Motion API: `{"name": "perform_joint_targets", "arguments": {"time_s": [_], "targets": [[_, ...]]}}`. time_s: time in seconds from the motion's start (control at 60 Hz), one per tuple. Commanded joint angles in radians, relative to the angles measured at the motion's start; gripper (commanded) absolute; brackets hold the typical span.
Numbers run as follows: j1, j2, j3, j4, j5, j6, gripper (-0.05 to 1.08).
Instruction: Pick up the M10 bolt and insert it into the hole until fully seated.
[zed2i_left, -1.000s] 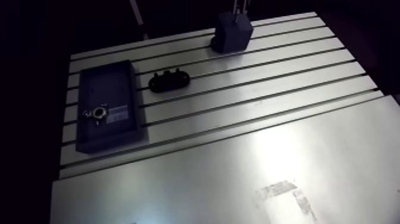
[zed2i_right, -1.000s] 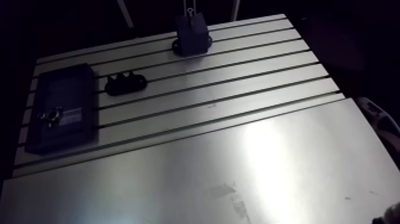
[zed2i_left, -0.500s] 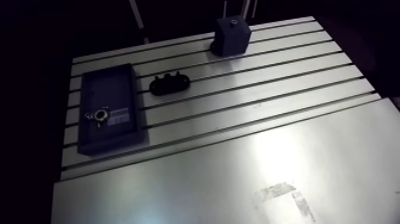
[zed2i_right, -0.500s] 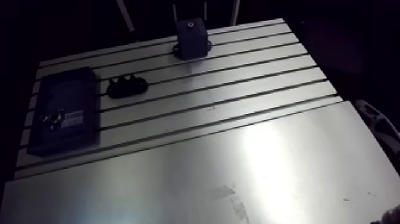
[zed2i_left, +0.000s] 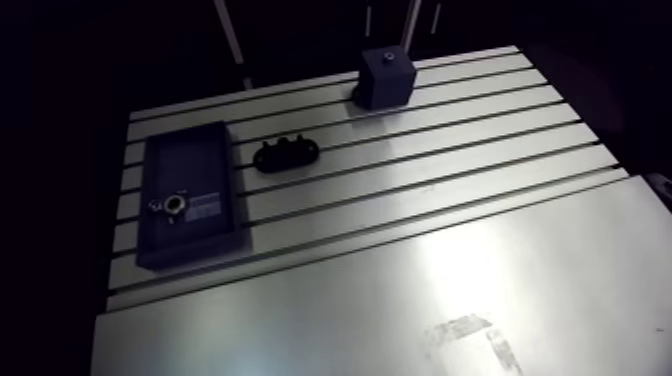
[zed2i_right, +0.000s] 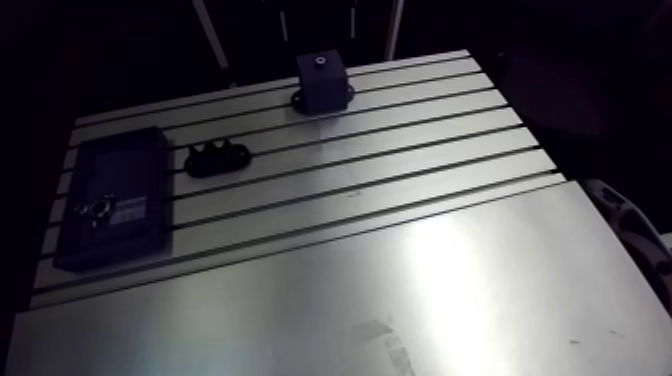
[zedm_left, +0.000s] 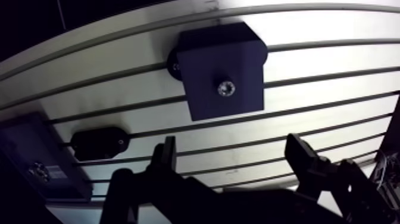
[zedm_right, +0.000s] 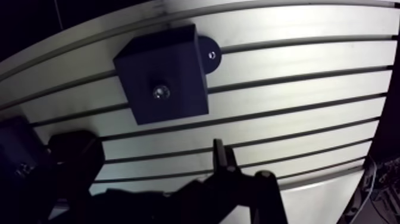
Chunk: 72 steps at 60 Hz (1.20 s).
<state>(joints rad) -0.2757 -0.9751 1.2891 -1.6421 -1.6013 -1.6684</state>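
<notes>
Looks done: bolt (zedm_left: 226, 88) sunk into the block (zedm_left: 208, 59) on the desk (zedm_left: 333, 30), only its head showing. End effector (zedm_left: 232, 146) spread apart, empty, hanging clear above the block. Left, at most: backing away.

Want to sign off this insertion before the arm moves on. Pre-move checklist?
1. M10 bolt in the hole: ok, its head shows in the top of the dark block.
2. Fully seated: cannot tell, no side view of the head.
3. Gripper empty: ok, fingers apart, nothing between them.
4. Gripper off the block: ok, no contact seen.
5. Black fixture and tray: ok, both apart from the block.
</notes>
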Motion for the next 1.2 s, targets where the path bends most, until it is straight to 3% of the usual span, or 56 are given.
{"name": "perform_joint_targets", "arguments": {"time_s": [0.017, 0.233, 0.3, 0.333, 0.4, 0.7, 0.833, 0.95, 1.083, 1.2], "targets": [[0.008, -0.068, 0.025, 0.007, 0.002, -0.001, 0.0], [0.043, -0.205, 0.097, 0.03, -0.006, -0.009, 0.0], [0.047, -0.244, 0.115, 0.053, -0.026, -0.009, 0.0], [0.047, -0.286, 0.135, 0.067, -0.045, -0.009, 0.0], [0.053, -0.326, 0.152, 0.074, -0.05, -0.011, 0.0], [0.099, -0.426, 0.149, 0.109, -0.043, -0.05, 0.0], [0.127, -0.474, 0.185, 0.105, -0.039, -0.05, 0.0], [0.137, -0.48, 0.219, 0.094, -0.038, -0.047, 0.0], [0.145, -0.49, 0.239, 0.077, -0.016, -0.047, 0.0], [0.154, -0.489, 0.244, 0.075, -0.009, -0.042, 0.0]]}}
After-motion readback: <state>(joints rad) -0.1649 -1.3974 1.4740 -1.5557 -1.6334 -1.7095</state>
